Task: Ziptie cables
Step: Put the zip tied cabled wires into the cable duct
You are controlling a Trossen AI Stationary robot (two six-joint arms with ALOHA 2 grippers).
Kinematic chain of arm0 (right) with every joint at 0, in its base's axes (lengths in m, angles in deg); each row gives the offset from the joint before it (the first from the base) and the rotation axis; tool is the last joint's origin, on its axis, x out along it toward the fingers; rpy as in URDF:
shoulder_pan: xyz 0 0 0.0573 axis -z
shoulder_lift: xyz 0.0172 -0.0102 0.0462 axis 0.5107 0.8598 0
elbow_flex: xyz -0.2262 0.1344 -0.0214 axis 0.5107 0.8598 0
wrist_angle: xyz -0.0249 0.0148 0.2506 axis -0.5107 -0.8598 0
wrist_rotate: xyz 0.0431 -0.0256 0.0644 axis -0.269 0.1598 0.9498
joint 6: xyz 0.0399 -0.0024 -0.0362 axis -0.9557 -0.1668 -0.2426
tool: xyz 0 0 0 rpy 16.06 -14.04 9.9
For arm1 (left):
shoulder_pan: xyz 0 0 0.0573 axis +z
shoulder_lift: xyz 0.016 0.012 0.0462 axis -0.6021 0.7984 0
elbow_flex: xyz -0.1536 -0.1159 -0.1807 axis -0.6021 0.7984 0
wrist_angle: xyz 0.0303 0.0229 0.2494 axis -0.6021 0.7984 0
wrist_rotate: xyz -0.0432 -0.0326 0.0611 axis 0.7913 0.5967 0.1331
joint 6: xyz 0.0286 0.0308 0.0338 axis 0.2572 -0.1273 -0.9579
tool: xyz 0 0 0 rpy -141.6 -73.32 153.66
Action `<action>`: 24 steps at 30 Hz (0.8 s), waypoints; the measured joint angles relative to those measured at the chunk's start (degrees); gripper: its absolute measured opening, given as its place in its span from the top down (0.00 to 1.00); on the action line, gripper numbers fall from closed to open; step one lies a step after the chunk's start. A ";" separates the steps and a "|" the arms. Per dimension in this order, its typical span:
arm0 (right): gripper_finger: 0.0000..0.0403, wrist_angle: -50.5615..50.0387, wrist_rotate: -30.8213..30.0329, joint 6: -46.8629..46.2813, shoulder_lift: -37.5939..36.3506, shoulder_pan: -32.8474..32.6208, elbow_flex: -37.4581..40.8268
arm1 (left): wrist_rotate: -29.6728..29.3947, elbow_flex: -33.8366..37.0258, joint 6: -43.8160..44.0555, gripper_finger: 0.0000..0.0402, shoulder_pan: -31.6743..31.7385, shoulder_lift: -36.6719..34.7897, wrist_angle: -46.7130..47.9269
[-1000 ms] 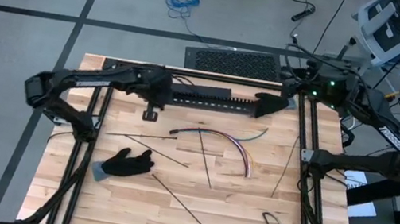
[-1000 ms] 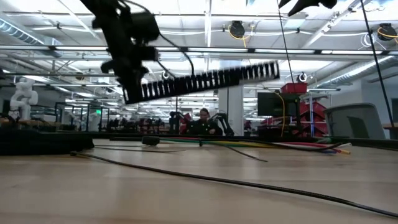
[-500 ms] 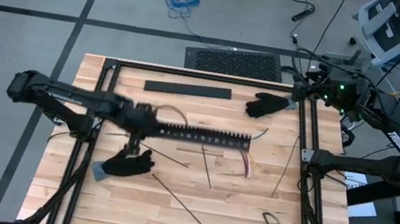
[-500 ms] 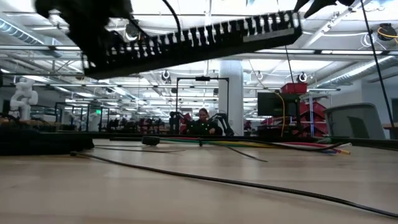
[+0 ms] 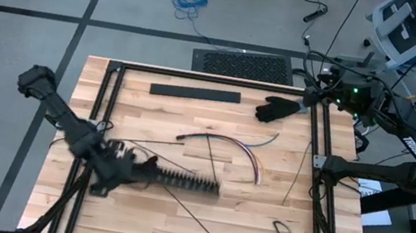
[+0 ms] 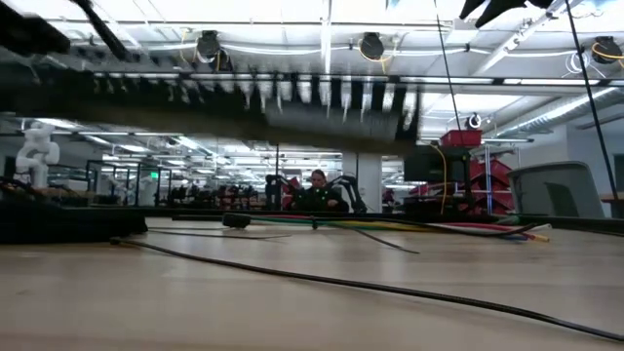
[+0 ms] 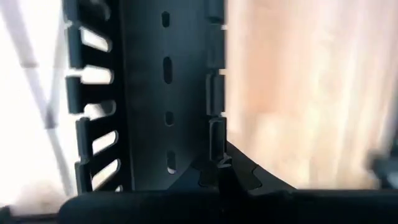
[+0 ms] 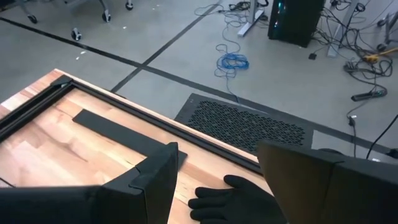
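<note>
Left gripper [image 5: 132,173], jaws clamped on the slotted bar [image 5: 185,182], hangs near the cables [image 5: 229,143]; right gripper [image 8: 214,180] waits, jaws wide.

Two dark fingers of the right gripper [image 8: 214,177] stand apart in the foreground, with a clear gap between them. Just beyond that gap a black glove [image 8: 233,200] lies on a light wooden table [image 8: 43,134] edged by a black metal frame [image 8: 124,102]. Farther along the table from the glove lies a flat black strip [image 8: 121,134]. Past the frame, a dark perforated mat [image 8: 242,124] rests on grey floor. Beyond the mat sit a coiled blue cable [image 8: 233,61] and tangled black cords [image 8: 360,62].
</note>
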 joint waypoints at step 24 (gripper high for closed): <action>0.46 1.07 -0.37 0.63 0.04 0.00 0.00 | 7.59 8.46 -1.86 1.00 -15.99 6.58 -12.58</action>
